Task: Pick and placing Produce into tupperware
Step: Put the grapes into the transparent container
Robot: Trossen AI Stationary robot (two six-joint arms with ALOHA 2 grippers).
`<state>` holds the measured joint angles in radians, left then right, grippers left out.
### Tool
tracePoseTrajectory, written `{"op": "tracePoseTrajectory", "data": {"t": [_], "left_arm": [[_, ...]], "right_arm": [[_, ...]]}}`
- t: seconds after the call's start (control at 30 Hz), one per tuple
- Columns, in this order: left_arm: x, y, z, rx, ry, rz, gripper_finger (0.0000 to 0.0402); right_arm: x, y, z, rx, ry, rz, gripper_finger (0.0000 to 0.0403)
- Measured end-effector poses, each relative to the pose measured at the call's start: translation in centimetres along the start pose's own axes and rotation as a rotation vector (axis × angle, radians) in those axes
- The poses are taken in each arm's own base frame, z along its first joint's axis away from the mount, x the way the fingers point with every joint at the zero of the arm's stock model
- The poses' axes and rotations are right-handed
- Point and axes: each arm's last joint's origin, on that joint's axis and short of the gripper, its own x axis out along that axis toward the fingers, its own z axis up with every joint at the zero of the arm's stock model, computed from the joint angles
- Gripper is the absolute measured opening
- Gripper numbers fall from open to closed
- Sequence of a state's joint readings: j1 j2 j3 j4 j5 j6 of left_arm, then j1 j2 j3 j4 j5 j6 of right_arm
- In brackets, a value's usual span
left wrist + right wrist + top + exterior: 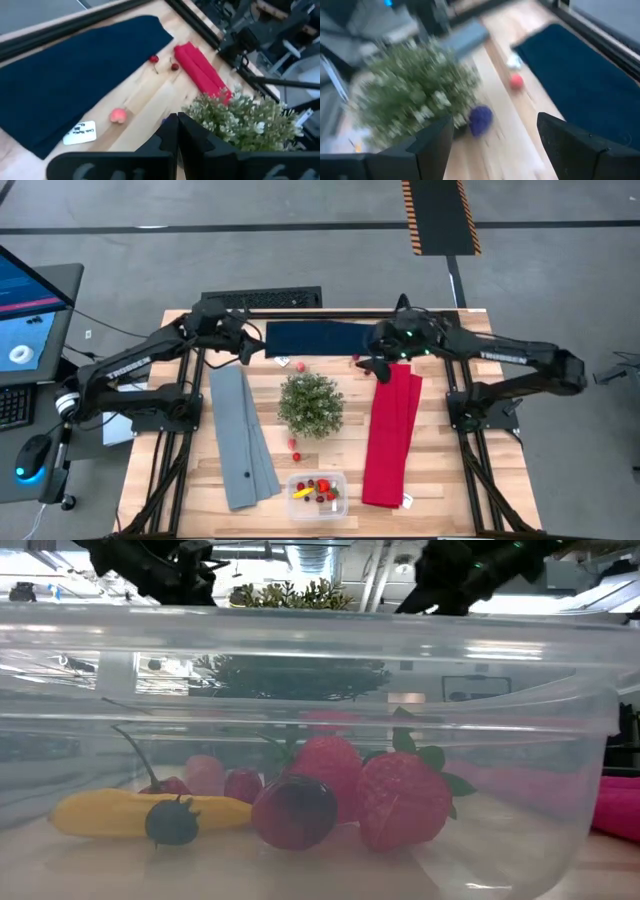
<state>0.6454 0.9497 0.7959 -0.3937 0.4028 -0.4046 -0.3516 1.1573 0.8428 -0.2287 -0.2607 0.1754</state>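
Just right of the table's centre, I see my right gripper (372,364) wide open and empty, beside the red folded cloth (392,435). My left gripper (252,350) sits shut, empty, far left. The small clear rectangular plastic container (317,497) rests at the near edge, holding tiny toy fruits (330,795).

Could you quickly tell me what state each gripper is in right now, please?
Left gripper: closed, holding nothing, near the navy cloth.
Right gripper: open, empty, by the plant.
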Motion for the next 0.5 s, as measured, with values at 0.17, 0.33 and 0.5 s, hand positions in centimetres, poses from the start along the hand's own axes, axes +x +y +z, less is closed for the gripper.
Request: {"op": "tracePoseTrajectory", "data": {"t": [0.17, 0.33, 0.5], "left_arm": [[-0.8, -0.7, -0.1, -0.010, -0.029, -0.012, 0.0000], [-1.1, -1.3, -0.1, -0.014, -0.047, -0.042, 0.0000], [-1.1, -1.6, 0.5, 0.013, -0.104, -0.072, 0.0000]], "right_arm": [[1.1, 0.6, -4.1, 0.031, -0.055, 0.051, 0.0311], [3.0, 0.8, -8.0, 0.053, -0.084, 0.082, 0.0311], [4.6, 0.8, -10.7, 0.098, -0.009, 0.066, 0.0311]]}}
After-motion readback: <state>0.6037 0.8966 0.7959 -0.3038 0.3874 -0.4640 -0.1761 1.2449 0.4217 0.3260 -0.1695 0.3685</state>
